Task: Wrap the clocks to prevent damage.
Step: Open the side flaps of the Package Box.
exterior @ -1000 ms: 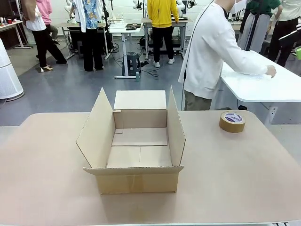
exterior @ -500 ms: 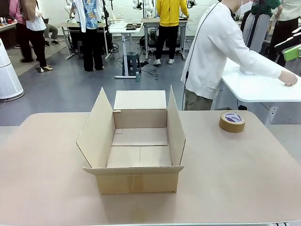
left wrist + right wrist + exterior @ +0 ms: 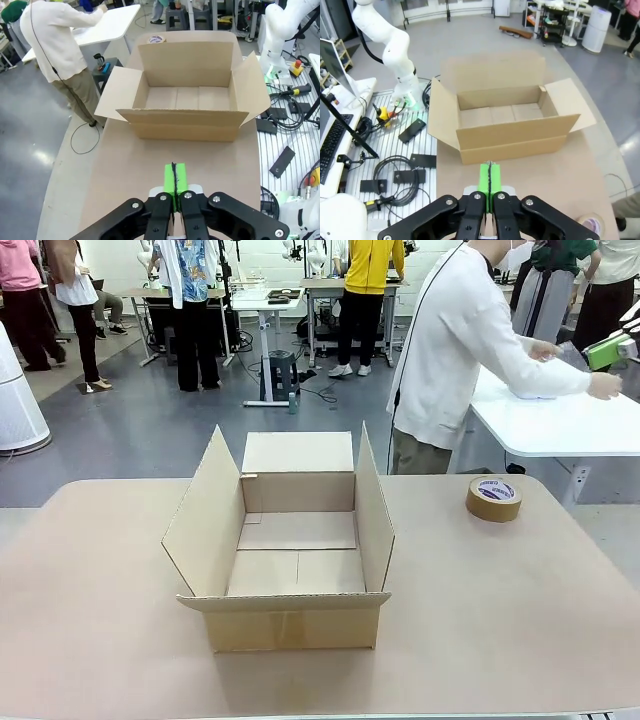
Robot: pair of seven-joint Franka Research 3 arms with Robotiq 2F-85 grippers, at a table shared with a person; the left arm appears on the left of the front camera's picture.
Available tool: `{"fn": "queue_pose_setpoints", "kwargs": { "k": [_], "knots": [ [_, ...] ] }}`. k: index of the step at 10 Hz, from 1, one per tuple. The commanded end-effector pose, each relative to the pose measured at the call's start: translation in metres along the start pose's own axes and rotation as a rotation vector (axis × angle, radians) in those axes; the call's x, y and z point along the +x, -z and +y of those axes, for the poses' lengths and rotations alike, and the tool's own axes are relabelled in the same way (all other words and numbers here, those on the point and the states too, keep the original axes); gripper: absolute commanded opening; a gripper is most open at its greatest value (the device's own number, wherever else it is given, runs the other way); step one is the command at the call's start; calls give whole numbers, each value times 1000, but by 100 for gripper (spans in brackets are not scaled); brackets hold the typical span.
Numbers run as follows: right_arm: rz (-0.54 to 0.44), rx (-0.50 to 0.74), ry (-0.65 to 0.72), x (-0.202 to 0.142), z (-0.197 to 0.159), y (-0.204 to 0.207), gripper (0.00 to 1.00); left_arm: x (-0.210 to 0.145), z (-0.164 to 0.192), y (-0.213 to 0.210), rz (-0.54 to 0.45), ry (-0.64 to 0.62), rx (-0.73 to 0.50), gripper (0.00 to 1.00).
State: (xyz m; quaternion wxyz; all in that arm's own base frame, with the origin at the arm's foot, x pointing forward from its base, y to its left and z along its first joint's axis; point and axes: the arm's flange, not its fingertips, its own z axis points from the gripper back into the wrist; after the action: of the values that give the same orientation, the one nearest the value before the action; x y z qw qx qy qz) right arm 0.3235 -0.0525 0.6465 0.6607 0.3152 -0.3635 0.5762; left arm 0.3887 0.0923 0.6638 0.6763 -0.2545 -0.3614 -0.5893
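Note:
No clocks can be made out in these views. An open, empty brown cardboard box (image 3: 290, 540) stands in the middle of the tan table (image 3: 500, 620), flaps up. In the left wrist view my left gripper (image 3: 174, 181) is shut, green pads pressed together with nothing between them, hovering short of the box (image 3: 187, 97). My right gripper (image 3: 490, 183) is likewise shut and empty, facing the box (image 3: 505, 122) from its other side. A person in a white top (image 3: 450, 350) stands beyond the table, turned away, both hands over a white side table (image 3: 560, 425).
A brown tape roll (image 3: 494, 498) lies at the table's far right, also seen as the tape roll (image 3: 157, 39) behind the box. Bare tabletop surrounds the box. Cables and tools lie on a rack (image 3: 405, 170) beside the table. Other people stand far off.
The person's hands have shifted over the white side table, one now raised near a green object. People in the background have walked. Box and tape roll are unmoved.

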Motion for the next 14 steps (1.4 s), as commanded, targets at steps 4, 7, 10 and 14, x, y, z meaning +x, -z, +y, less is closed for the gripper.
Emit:
{"fn": "queue_pose_setpoints", "kwargs": {
  "k": [4, 7, 10, 14],
  "knots": [
    [44, 20, -26, -4, 0, 2, 0, -4, -5, 3, 35, 25, 17, 0],
    [57, 19, -22, -5, -1, 4, 0, -2, -4, 0, 40, 11, 21, 0],
    [29, 16, -6, -1, 0, 3, 0, 33, -5, 24, 169, -115, -6, 0],
    [150, 68, -2, 26, 6, 34, 1, 107, -7, 88, 380, -100, -30, 0]
  ]
}}
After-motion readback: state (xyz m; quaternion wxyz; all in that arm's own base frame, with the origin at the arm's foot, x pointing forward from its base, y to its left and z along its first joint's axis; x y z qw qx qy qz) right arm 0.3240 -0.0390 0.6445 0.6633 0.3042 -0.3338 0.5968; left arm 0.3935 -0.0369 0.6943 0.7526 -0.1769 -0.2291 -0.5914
